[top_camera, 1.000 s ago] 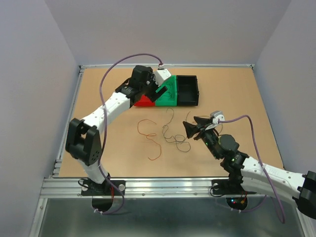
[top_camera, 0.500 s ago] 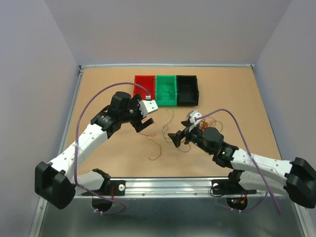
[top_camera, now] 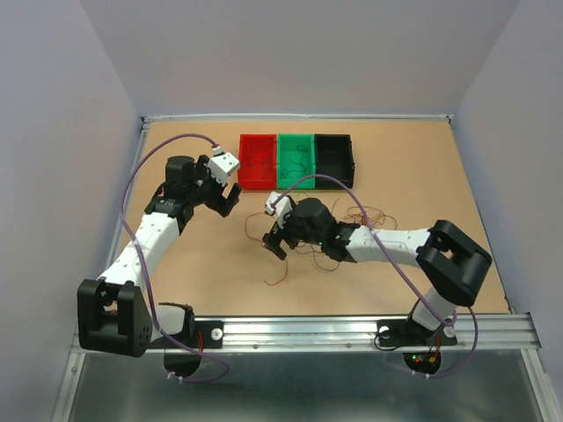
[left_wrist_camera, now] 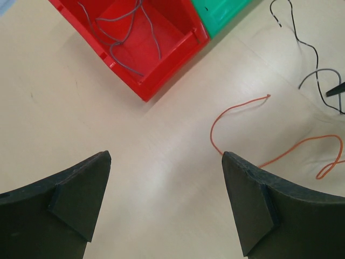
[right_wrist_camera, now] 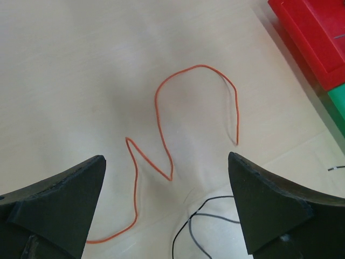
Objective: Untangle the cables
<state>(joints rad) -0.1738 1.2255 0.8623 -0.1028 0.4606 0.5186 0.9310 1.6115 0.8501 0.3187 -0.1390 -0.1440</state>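
table (top_camera: 422, 167): the cables (top_camera: 280, 271) lie loose mid-table, between the bin row and the arm bases. They're spread out rather than in one knot, with a denser curly bunch (top_camera: 374, 214) beside the right forearm.

right arm (top_camera: 396, 242): folded low across toward centre, so its tool looks at a slant down on the wires. left arm (top_camera: 145, 242): up the left side, off the pile. Probably parked there to keep out of the right arm's way.

red bin (top_camera: 257, 161), green bin (top_camera: 296, 158) and black bin (top_camera: 334, 158) touch in a row at the far side, likely drop-offs for separated wires. Red holds a few thin grey strands (left_wrist_camera: 124, 32). Green shows some wire too. Can't tell what's in black.

right tool (right_wrist_camera: 164, 159): jaws wide apart, empty, hovering over the orange cable (right_wrist_camera: 156, 105), which snakes between the fingers. My read: lined up to pinch that one because it lies mostly apart from the rest. Only a dark cable (right_wrist_camera: 199, 216) comes near its lower end.

left tool (left_wrist_camera: 164, 159): also spread and empty, over bare table just beside the red bin's corner. An orange strand (left_wrist_camera: 237, 106) lies off to one side.

Risk: the wires are hair-thin and flat on the table, so a pinch may miss or slip.
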